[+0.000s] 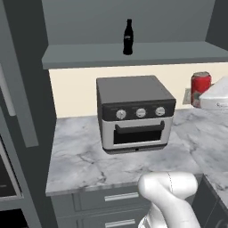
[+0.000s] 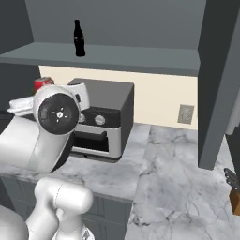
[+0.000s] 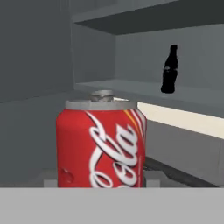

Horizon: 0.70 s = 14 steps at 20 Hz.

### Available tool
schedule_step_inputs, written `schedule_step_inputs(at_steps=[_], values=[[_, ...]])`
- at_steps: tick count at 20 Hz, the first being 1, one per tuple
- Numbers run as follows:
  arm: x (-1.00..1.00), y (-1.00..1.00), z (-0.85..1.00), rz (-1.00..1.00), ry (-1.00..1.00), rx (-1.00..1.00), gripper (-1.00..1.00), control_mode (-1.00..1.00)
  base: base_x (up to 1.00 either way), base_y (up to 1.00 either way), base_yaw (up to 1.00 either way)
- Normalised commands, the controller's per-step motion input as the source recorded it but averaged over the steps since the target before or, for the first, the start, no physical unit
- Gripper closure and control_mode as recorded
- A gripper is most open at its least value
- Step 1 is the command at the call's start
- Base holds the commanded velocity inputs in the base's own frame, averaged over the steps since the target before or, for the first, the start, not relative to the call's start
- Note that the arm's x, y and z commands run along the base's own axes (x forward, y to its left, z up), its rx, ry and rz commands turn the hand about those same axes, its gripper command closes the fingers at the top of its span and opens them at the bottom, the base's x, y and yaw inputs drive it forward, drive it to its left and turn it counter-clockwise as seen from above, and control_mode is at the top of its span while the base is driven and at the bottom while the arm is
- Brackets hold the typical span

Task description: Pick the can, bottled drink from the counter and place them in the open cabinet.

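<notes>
One item is done: the bottled drink [image 1: 128, 37] stands upright on the open cabinet [image 1: 133, 54] shelf. Second item, the can [image 3: 101, 144], is clamped in the gripper [image 3: 101, 181], raised above the counter level, approx. near the shelf; it is left to place.

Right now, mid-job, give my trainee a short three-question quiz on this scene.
1. True or false: the bottled drink already stands on the open cabinet shelf.
2. What fills the near view of the hand camera? A) the can B) a kettle C) a mug
3. Which appliance sits on the marble below the shelf?

Key: 1 true; 2 A; 3 the toaster oven.
</notes>
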Motion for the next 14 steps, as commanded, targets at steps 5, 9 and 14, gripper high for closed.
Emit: schedule_step_inputs(at_steps=[5, 9, 14], values=[[0.43, 0.16, 0.12, -0.57, 0.01, -0.19, 1.00, -1.00, 0.00, 0.00, 0.00], [0.07, 0.00, 0.25, -0.55, -0.08, 0.06, 1.00, -1.00, 0.00, 0.00, 0.00], [-0.01, 0.00, 0.26, -0.50, -0.22, 0.13, 1.00, -1.00, 0.00, 0.00, 0.00]])
